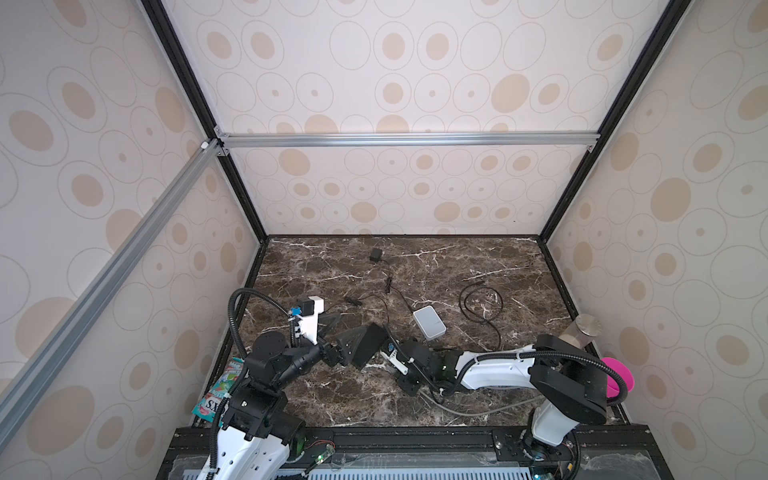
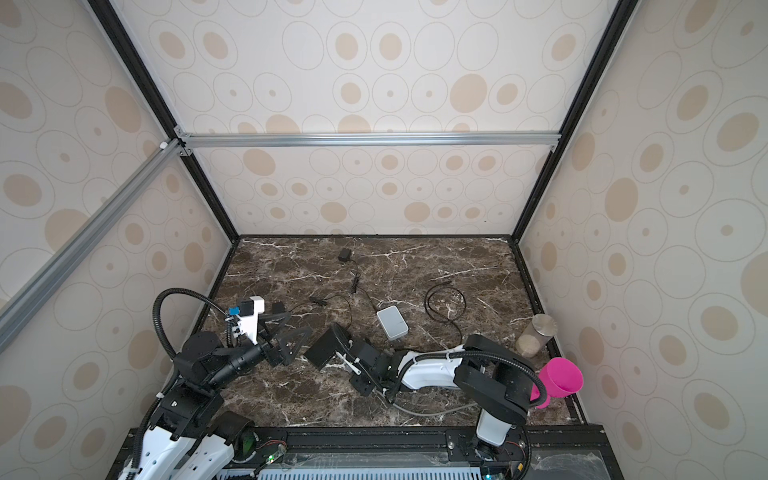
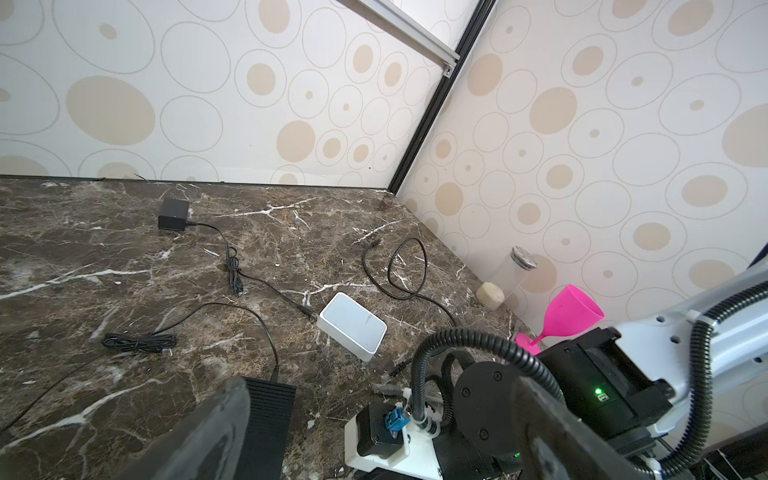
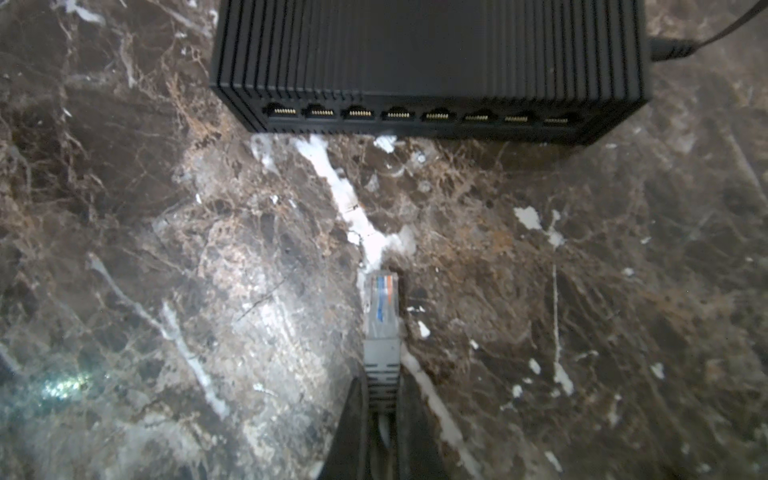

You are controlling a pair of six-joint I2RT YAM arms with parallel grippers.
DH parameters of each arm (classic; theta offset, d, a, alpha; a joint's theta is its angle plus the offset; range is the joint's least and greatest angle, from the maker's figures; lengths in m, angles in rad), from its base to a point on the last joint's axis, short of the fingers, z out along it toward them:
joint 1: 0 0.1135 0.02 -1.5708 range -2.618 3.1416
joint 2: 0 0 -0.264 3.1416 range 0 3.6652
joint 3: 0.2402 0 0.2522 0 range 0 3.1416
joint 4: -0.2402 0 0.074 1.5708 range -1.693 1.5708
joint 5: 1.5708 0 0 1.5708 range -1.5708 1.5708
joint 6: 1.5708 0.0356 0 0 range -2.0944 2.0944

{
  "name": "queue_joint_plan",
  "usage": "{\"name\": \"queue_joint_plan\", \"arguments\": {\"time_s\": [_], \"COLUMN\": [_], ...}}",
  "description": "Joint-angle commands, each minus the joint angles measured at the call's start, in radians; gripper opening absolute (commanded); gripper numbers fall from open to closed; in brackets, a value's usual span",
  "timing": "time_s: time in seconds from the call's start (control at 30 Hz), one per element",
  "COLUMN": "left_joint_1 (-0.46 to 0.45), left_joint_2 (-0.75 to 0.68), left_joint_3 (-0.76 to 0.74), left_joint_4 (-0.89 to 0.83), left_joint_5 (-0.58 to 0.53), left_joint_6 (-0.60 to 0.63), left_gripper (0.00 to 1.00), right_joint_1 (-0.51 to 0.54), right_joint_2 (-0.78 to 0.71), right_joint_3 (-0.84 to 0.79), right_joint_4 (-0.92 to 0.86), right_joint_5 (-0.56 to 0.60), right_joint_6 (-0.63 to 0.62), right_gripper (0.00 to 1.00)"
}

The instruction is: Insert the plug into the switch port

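The black switch (image 1: 368, 345) (image 2: 326, 347) lies on the marble near the front. The right wrist view shows its row of several ports (image 4: 415, 114) facing my right gripper. The grey plug (image 4: 382, 307) has a clear tip, and my right gripper (image 4: 380, 399) (image 1: 386, 353) is shut on its boot. The plug points at the port row across a stretch of bare marble. My left gripper (image 1: 345, 332) (image 3: 380, 386) stands wide open high above the table, left of the switch (image 3: 270, 415), and holds nothing. One of its fingers (image 3: 216, 432) looks right beside the switch from above, but is well clear of it.
A white box (image 1: 429, 323) with a lead lies behind the switch, and a black adapter (image 1: 376, 254) sits near the back wall. A black cable loop (image 1: 482, 305) lies at mid right. A lidded jar (image 1: 582, 332) and a pink goblet (image 1: 619, 376) stand by the right wall. A snack packet (image 1: 220, 390) lies front left.
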Motion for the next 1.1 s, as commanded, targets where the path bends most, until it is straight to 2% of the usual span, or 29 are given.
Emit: {"name": "queue_joint_plan", "arguments": {"time_s": [0.0, 0.23, 0.3, 0.4, 0.53, 0.6, 0.73, 0.8, 0.97, 1.07], "left_joint_1": [0.002, 0.003, 0.002, 0.002, -0.002, -0.004, -0.003, -0.004, -0.005, -0.005], "left_joint_2": [0.008, 0.032, 0.050, 0.077, 0.116, 0.139, 0.188, 0.221, 0.282, 0.354], "left_joint_3": [0.013, 0.015, 0.016, 0.019, 0.026, 0.019, -0.064, -0.106, -0.247, -0.303], "left_joint_4": [0.000, -0.007, -0.012, -0.024, -0.080, -0.085, -0.009, 0.030, 0.211, 0.324], "left_joint_5": [-0.004, -0.022, -0.030, -0.044, -0.215, -0.257, -0.276, -0.289, -0.285, -0.313], "left_joint_6": [0.021, 0.014, 0.013, 0.009, -0.048, -0.079, -0.168, -0.205, -0.277, -0.280], "left_gripper": [0.98, 0.98, 0.98, 0.98, 0.98, 0.98, 0.98, 0.98, 0.98, 0.98], "right_joint_1": [0.007, 0.002, -0.011, -0.045, -0.090, -0.106, -0.121, -0.122, -0.121, -0.121], "right_joint_2": [0.002, -0.119, -0.184, -0.288, -0.424, -0.480, -0.558, -0.582, -0.627, -0.636], "right_joint_3": [-0.030, -0.007, 0.000, 0.004, 0.016, 0.024, 0.040, 0.043, 0.004, -0.039], "right_joint_4": [-0.067, -0.155, -0.182, -0.212, -0.260, -0.287, -0.338, -0.360, -0.373, -0.351], "right_joint_5": [0.008, 0.102, 0.095, 0.003, -0.133, -0.185, -0.313, -0.337, -0.339, -0.308], "right_joint_6": [0.001, -0.071, -0.103, -0.144, -0.201, -0.229, -0.272, -0.272, -0.248, -0.205], "right_gripper": [0.02, 0.00, 0.00, 0.00, 0.00, 0.00, 0.00, 0.00, 0.00, 0.00]}}
